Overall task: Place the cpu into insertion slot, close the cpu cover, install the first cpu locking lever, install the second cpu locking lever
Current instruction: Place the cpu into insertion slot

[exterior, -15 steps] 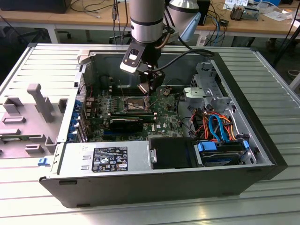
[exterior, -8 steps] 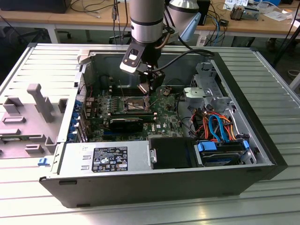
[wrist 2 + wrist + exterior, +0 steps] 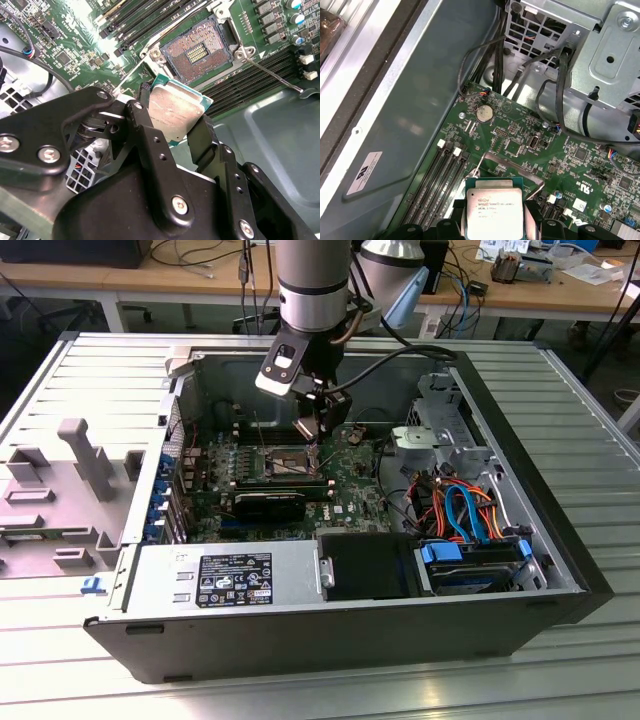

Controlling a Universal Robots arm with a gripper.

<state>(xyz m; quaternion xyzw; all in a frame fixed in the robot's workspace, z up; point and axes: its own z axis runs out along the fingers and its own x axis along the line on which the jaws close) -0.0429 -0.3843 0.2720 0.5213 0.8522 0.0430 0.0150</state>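
Grey steel computer case, lying open on its side, with the green motherboard on its floor. The arm reaches down into the case. The black jaws of its gripper are clamped on opposite edges of the cpu, which is held in the air, silver top showing in both wrist views, near but apart from the insertion slot. The slot is uncovered, its contact field exposed; a thin metal lever lies swung out beside it.
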